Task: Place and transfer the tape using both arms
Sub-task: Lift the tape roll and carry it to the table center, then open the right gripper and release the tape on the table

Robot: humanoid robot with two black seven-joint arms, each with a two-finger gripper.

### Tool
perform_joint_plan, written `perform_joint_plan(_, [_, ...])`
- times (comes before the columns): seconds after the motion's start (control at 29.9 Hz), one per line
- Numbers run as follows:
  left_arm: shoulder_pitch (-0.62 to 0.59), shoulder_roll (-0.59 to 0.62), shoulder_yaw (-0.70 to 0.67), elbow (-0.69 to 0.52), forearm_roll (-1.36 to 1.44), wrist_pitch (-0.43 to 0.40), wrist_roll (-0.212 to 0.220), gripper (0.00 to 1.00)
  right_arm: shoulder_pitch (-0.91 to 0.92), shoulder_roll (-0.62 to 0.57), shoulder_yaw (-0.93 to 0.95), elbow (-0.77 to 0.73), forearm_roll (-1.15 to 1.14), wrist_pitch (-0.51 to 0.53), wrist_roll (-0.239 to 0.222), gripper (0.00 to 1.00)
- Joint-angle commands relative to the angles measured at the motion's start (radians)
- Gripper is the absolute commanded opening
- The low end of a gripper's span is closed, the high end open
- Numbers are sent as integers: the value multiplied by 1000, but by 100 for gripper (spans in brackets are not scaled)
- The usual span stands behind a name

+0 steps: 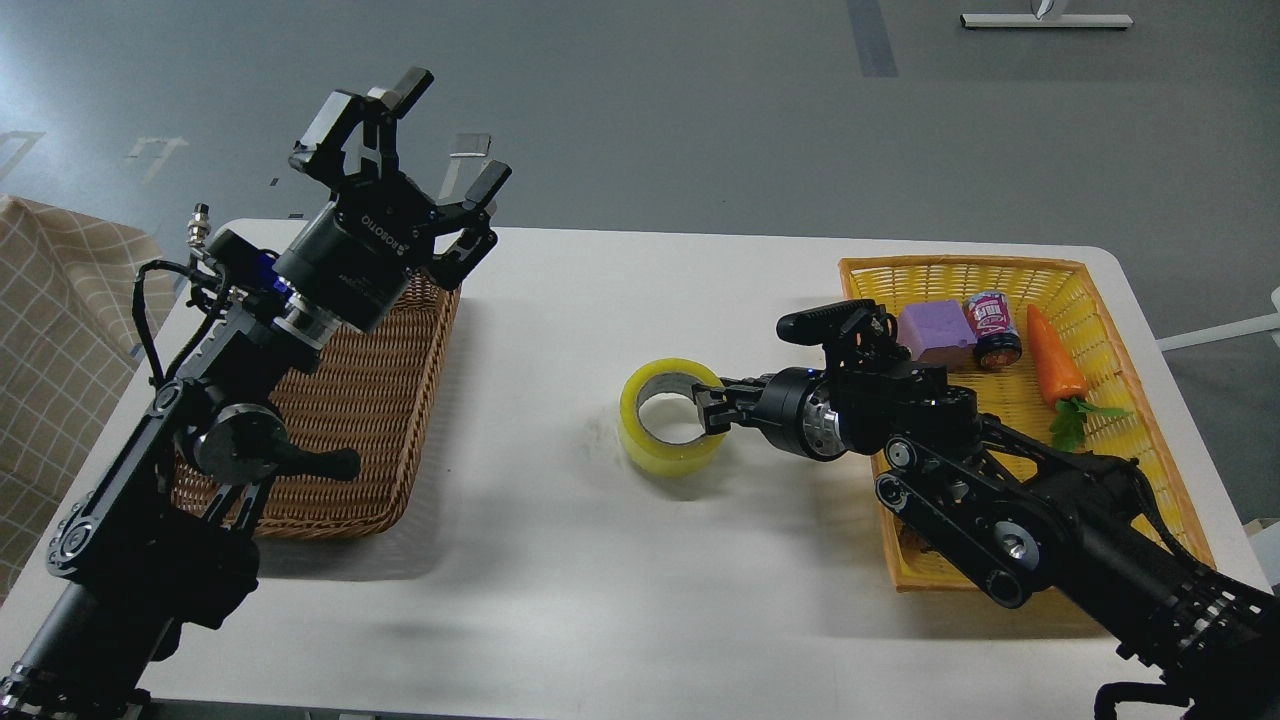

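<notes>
The yellow tape roll (668, 418) lies flat or nearly flat on the white table (560, 560), near its middle, with the grey core facing up. My right gripper (712, 408) reaches in from the right and is shut on the roll's right wall, one finger inside the core. My left gripper (432, 140) is open and empty, raised high above the far end of the brown wicker basket (360, 420), well left of the tape.
A yellow basket (1100, 300) at the right holds a purple block (937, 333), a small jar (992, 328) and a toy carrot (1056, 368). My right arm lies over its front half. A checked cloth (50, 330) hangs at the far left.
</notes>
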Motion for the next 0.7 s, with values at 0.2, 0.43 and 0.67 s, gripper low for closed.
perform_joint_plan(0.2, [1,-4,0,0,0,0,0,98,-5,5,34,-1,2,0,-9,54])
perform_joint_plan(0.43, [1,1,-1,0,0,0,0,98,-25,14,65,-1,2,0,-21,77])
perform_joint_plan(0.67, [1,1,-1,0,-2,0,0,98,-10,63,173,2,2,0,-23,100])
